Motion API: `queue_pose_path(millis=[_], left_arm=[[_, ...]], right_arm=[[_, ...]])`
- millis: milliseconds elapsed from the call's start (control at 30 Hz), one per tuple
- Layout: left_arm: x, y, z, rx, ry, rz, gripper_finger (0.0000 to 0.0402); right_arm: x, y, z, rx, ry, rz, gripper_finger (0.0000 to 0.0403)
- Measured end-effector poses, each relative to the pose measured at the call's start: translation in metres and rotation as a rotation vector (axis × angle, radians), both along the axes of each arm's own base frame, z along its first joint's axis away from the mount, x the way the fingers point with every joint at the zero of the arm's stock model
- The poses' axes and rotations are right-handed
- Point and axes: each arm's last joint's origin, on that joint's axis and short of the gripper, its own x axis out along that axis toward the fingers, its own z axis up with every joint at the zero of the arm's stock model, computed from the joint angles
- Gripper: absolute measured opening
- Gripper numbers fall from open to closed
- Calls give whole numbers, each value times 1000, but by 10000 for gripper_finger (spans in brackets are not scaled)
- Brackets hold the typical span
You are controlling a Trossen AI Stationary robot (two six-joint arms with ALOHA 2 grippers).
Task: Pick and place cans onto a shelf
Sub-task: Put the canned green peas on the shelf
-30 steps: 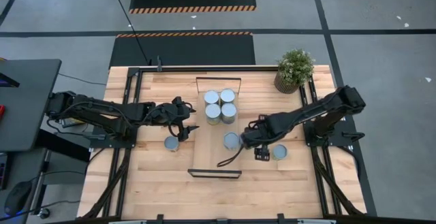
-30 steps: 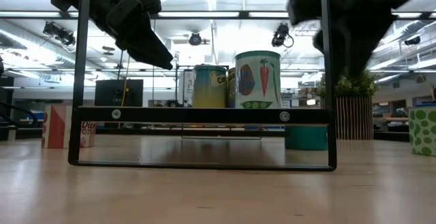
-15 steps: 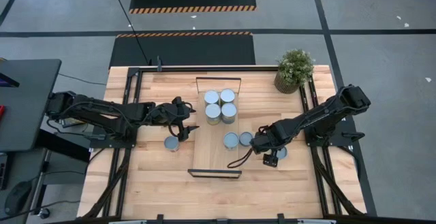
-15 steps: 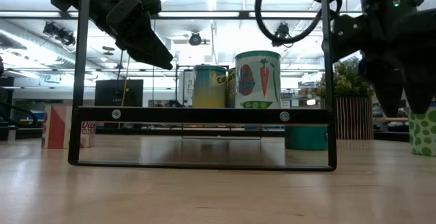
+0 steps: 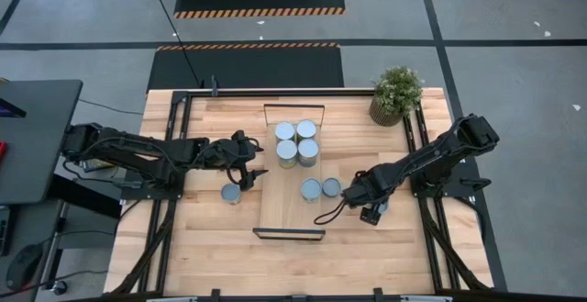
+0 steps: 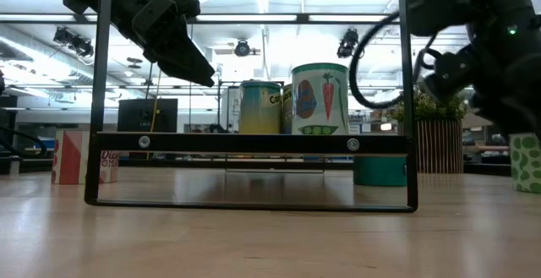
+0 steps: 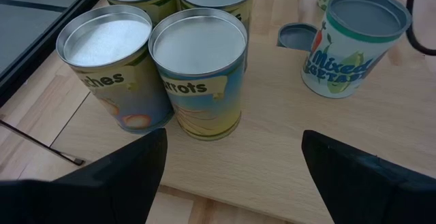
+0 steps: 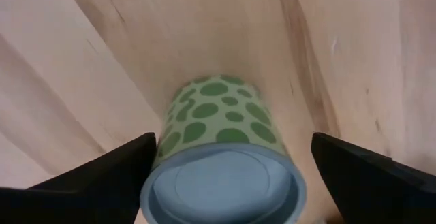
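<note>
The light-wood shelf [image 5: 286,206] lies across the table's middle. Several cans [image 5: 296,143] stand on its far part, and one can [image 5: 311,189] stands nearer. A teal can [image 5: 331,187] stands on the table beside the shelf's right edge. Another can [image 5: 231,193] stands on the table left of the shelf. My left gripper [image 5: 249,175] hangs open and empty over the shelf's left edge, facing the cans [image 7: 197,67]. My right gripper [image 5: 371,212] is open over a green-dotted can [image 8: 221,163] on the table right of the shelf. Its fingers stand on either side of this can, apart from it.
A potted plant [image 5: 396,94] stands at the table's far right corner. The shelf's thin black frame [image 6: 254,143] rises at its near end. Bare tabletop lies near the front edge [image 5: 293,265].
My right gripper has gone from beside the shelf's near can toward the table's right edge and down, and now stands around the green-dotted can. The teal can beside the shelf has come into view from under the arm.
</note>
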Motion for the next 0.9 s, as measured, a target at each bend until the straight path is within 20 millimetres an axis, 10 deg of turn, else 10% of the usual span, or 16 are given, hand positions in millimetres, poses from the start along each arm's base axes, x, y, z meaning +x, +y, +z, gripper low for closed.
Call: queue_pose_path(millis=[400,900], left_arm=[[0,0,0,4,1,-3,345],[0,0,0,5,1,-3,345]], right_arm=[[-6,-2,-9,28,23,42,336],[25,-4,34,-44,-109,159,309]])
